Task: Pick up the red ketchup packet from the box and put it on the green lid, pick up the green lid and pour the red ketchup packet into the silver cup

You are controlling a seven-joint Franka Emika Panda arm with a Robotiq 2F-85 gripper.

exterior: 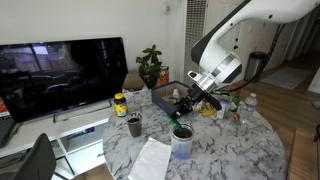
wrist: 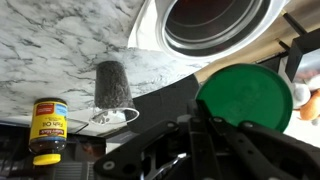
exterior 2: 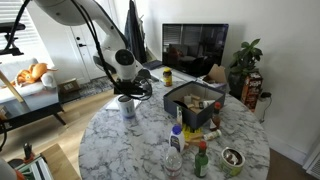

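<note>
Wrist view: the gripper point(wrist: 207, 120) enters from 6 o'clock, its jaws narrowed on what appears to be the near edge of the green lid point(wrist: 246, 98). The lid is held tilted above the marble tabletop point(wrist: 50, 40), with the silver cup point(wrist: 215, 25) at its 12 o'clock. A small dark cup point(wrist: 112, 85) stands at its 9 o'clock. The ketchup packet cannot be made out. The box point(exterior 2: 172, 104) sits at the cup's 3 o'clock in an exterior view.
</note>
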